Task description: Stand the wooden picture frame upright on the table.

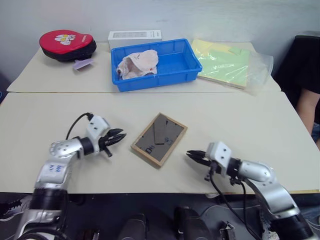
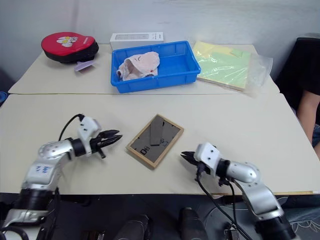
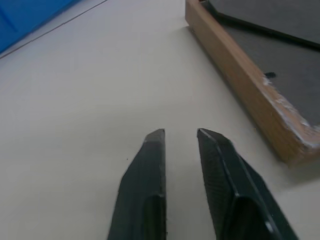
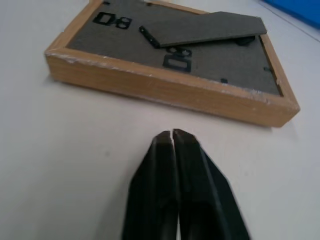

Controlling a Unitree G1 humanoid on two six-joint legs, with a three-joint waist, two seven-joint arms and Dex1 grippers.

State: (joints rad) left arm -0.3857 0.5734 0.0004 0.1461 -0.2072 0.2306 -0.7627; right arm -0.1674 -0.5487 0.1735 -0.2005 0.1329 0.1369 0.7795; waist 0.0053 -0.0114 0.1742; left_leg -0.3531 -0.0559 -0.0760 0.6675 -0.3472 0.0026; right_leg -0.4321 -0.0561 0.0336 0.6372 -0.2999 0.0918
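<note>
A light wooden picture frame (image 1: 159,139) with a scuffed, chipped edge and a matt dark grey board back lies on a smooth, matt beige bench (image 1: 250,125). Behind it, a glossy blue plastic tray (image 1: 175,67) holds crumpled pale cloth (image 1: 137,64), beside yellow-green paper in a shiny clear plastic bag (image 1: 227,62). The end effector fingers (image 3: 145,185) are matt black with a fine textured weave.

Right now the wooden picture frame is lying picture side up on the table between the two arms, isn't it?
Not quite: the wooden picture frame lies between the arms on the table back side up. The right wrist view shows its dark grey back and fold-out stand.
</note>
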